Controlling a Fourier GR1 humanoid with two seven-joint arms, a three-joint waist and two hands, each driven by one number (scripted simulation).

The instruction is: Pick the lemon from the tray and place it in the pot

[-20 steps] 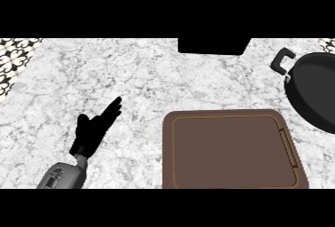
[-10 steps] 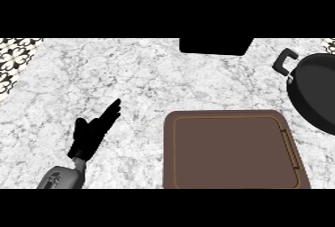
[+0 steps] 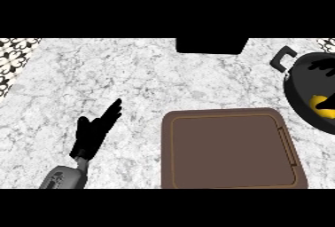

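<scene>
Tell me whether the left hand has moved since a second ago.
No. The left hand sits open at the same spot on the counter, left of the tray, as before.

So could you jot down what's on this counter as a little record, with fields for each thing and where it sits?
counter: white and grey marble top
tray: brown, rectangular, at lower right of centre, nothing on it
pot: black, with a handle, at the right edge
lemon: yellow, inside the pot, partly cut off by the edge
left robot hand: black, open, fingers straight, at lower left over the counter
right robot hand: black, over the pot at the right edge
</scene>
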